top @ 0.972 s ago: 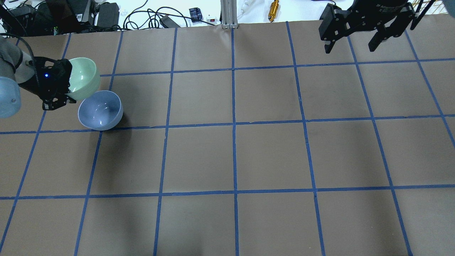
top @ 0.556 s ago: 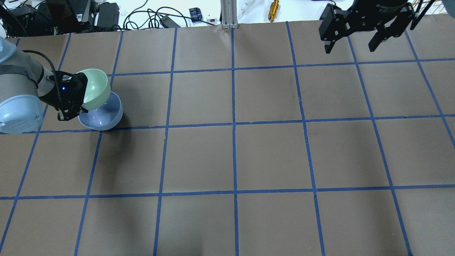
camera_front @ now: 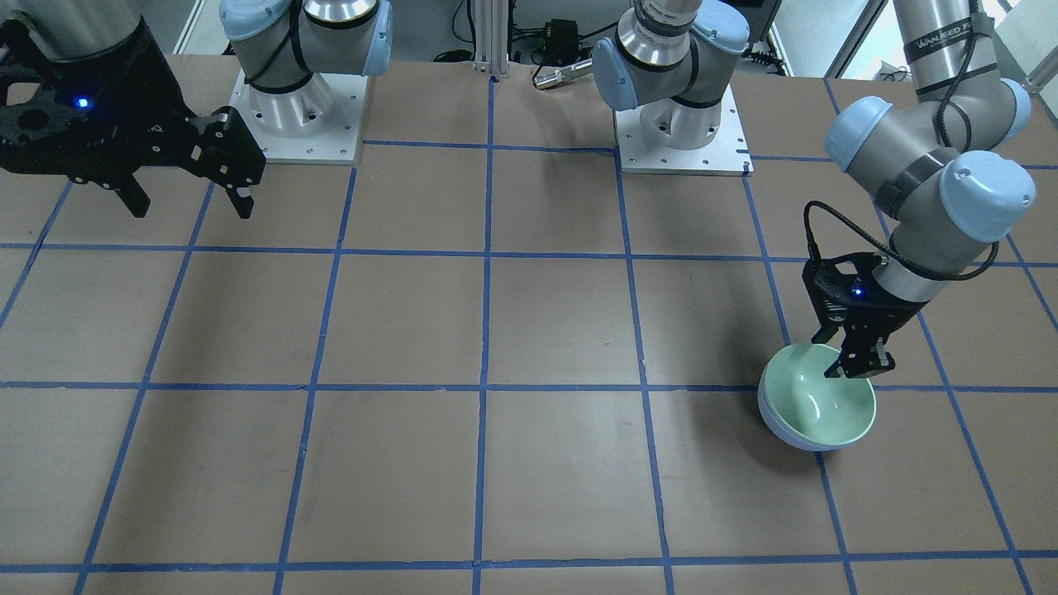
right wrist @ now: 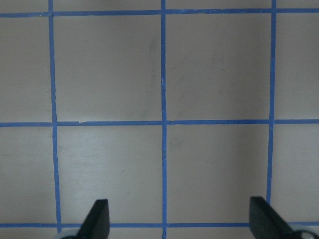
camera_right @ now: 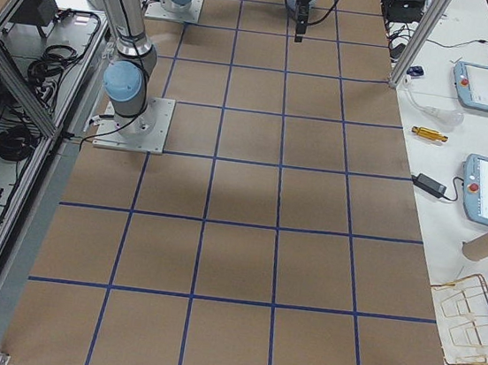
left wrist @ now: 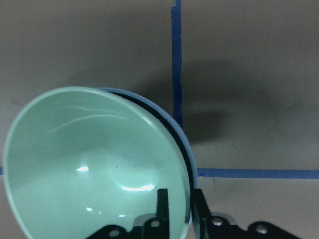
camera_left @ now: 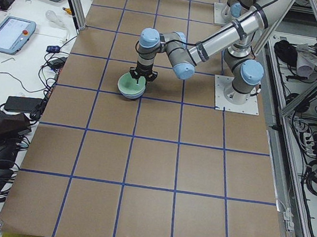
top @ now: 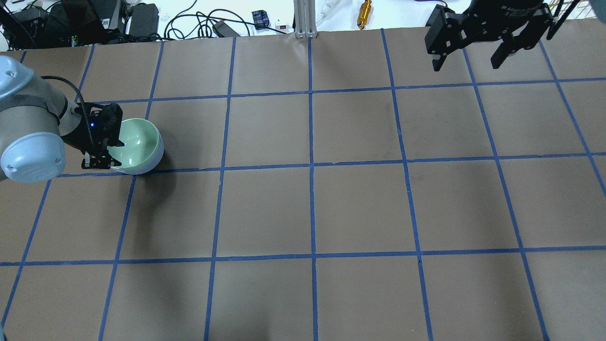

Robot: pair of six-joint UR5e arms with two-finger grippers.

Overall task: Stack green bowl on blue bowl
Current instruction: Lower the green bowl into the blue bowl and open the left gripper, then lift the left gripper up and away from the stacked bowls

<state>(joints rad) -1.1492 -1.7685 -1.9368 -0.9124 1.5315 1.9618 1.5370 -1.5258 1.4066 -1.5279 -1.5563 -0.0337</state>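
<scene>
Brown paper tabletop (top: 360, 208), blue tape grid. Left gripper (camera_front: 860, 364) opens around rim of green bowl (camera_front: 826, 405), 1 finger inside, 1 outside. Green bowl sits nested in blue bowl (camera_front: 777, 423), both directly below gripper. Right gripper (top: 465, 65) spread wide, well apart from bowls.

Lighting is even and moderately bright from above, with a soft dark shadow on the table (top: 360, 208) beside the green bowl (left wrist: 89, 164), small white glare spots inside it, and slight softness in the left wrist view.

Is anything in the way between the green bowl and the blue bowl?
Nothing visible. The pale mint-green glossy bowl already sits inside the periwinkle-blue glossy bowl, its rim between the left gripper's opening fingers.
</scene>
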